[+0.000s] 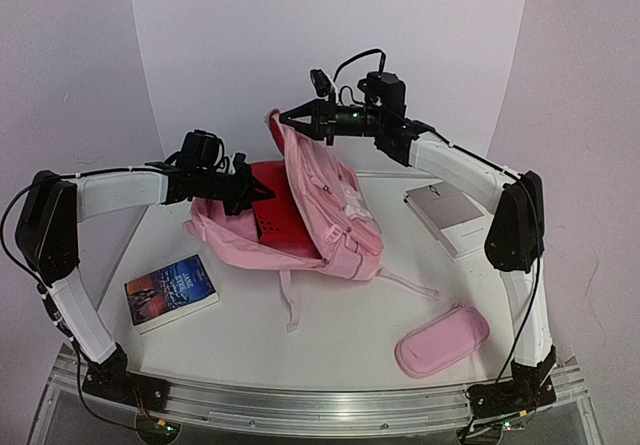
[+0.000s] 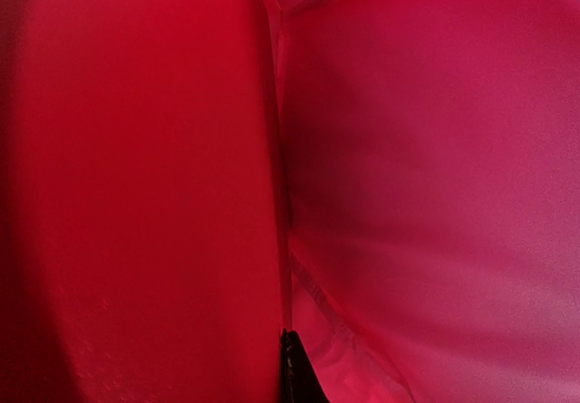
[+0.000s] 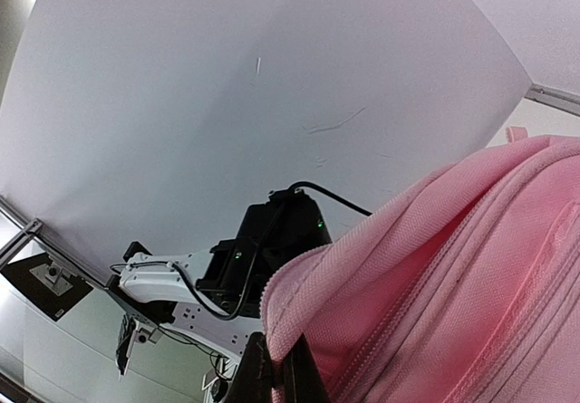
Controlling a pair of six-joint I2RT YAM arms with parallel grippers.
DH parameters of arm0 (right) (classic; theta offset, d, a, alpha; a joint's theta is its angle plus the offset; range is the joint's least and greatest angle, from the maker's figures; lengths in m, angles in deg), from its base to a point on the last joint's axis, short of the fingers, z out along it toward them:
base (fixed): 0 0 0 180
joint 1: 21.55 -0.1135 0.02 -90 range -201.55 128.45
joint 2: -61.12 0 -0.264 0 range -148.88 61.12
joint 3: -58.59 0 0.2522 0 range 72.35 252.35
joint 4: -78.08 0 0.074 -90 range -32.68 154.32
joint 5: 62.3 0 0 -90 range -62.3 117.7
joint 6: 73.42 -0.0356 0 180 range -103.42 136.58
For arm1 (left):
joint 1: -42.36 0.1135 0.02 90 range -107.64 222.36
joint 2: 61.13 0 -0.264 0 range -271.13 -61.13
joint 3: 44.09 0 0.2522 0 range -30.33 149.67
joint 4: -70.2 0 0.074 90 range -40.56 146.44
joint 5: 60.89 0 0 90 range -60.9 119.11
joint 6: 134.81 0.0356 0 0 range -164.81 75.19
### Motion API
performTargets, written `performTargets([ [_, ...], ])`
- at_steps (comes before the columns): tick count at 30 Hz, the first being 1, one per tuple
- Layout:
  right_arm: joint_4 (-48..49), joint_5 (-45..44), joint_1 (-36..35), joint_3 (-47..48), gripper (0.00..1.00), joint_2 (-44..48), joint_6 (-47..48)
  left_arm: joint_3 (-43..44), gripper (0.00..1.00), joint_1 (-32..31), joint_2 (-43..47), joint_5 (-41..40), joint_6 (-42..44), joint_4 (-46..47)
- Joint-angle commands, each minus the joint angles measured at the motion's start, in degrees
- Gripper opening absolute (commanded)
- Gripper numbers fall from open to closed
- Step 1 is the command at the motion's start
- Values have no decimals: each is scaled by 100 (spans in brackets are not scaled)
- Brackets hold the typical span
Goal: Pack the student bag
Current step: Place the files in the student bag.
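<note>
Right end effector (image 1: 292,120): clamped shut on the backpack's (image 1: 325,220) top edge, holding it raised.
Left end effector (image 1: 252,193): jaws together, pushed into the bag's mouth against a red surface (image 1: 278,210); can't tell whether it pinches anything.
Backpack: mid-tabletop (image 1: 340,335), opening facing left.
Book (image 1: 170,290): front left.
Pencil case (image 1: 442,341): front right.
White box (image 1: 445,215): right side, near the backpack.

White-shelled left arm (image 1: 120,193) and right arm (image 1: 455,165), black joints (image 1: 515,223), black right pincer (image 1: 287,118), looping black cables (image 3: 335,197)
</note>
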Motion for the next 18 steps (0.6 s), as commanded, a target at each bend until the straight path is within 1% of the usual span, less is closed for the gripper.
performTargets([
  [1,1175,534,-91,430,0,275,127,645,0,4,246,635,272,-189],
  [4,1172,622,-90,224,0,382,252,901,0,3,393,722,626,-1010],
  [6,1176,653,-90,238,0,350,245,942,0,3,407,737,718,-1255],
  [9,1197,683,-91,491,0,197,148,881,0,-28,194,838,622,-1113],
  [11,1245,687,-97,689,0,71,51,863,0,-93,-41,942,511,-820],
  [13,1376,740,-100,897,0,-54,-91,977,0,-146,-323,1060,517,-716],
  [15,1483,775,-108,1031,0,-152,-214,1183,0,-181,-625,1176,583,-828],
  [18,1542,833,-108,1114,0,-189,-286,1425,0,-232,-823,1078,794,-1245],
])
